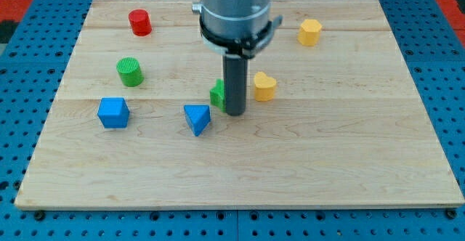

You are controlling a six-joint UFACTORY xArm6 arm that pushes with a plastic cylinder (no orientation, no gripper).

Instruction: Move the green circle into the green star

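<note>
1. Camera view showed the wooden table (pixel 349 161) with the arm's grey housing (pixel 235 9) coming down from the view's top and a straight dark rod below it
2. My tip (pixel 235 113), the tool, was a bare rod end with nothing to open, close or grip; it rested on the table near the middle
3. The green star (pixel 217 94) sat at the tip's left side, partly hidden behind the rod, apparently touching it; its shape could be only half made out
4. The green circle (pixel 130 72) lay well apart from the tip, toward the view's left and slightly higher, standing alone
5. A yellow block (pixel 264 86) with a rounded shape sat just beside the rod on the view's right
6. The blue triangle (pixel 197 118) lay near the tip, below and left of it
7. The blue cube (pixel 113 113) sat below the green circle
8. The red cylinder (pixel 139 22) stood near the view's top left, and a yellow hexagon (pixel 309 32) near the top right
</note>
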